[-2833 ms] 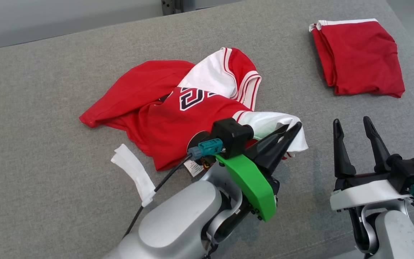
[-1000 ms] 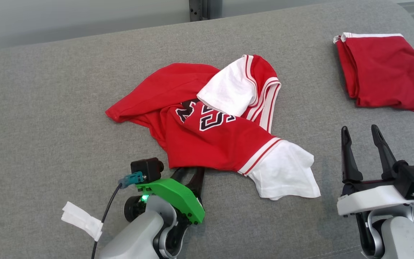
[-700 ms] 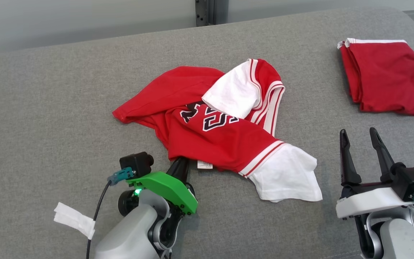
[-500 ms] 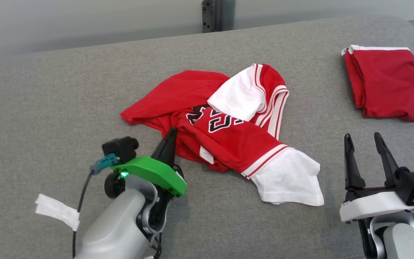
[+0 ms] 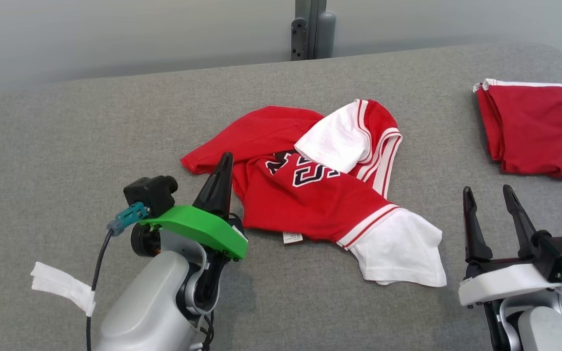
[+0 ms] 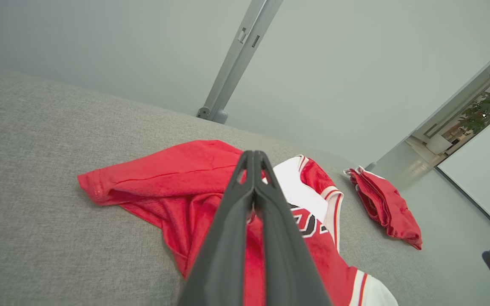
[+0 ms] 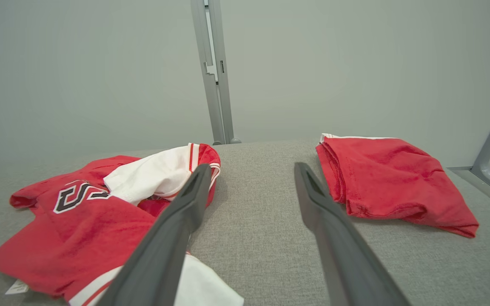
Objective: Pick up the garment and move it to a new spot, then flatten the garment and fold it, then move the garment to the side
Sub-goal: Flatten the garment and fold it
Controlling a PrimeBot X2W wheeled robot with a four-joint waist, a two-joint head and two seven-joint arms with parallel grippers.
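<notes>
The garment is a red jersey with white sleeves and a dark number, lying crumpled mid-surface; its hem label faces me. It also shows in the left wrist view and in the right wrist view. My left gripper is shut and raised beside the garment's left edge, its fingers pointing level, toward the back. In the left wrist view the shut fingers show no cloth pinched between them. My right gripper stands open at the lower right, apart from the white sleeve, with nothing between its fingers.
A second red garment, folded, lies at the far right of the grey padded surface. A white tape tag hangs from my left arm's cable. A grey post stands behind the back edge.
My left gripper shut at the garment's near hem, then rose and moved left. The hem was tugged up briefly and lies flat again. The head camera's view has shifted; the right arm has stayed still.
</notes>
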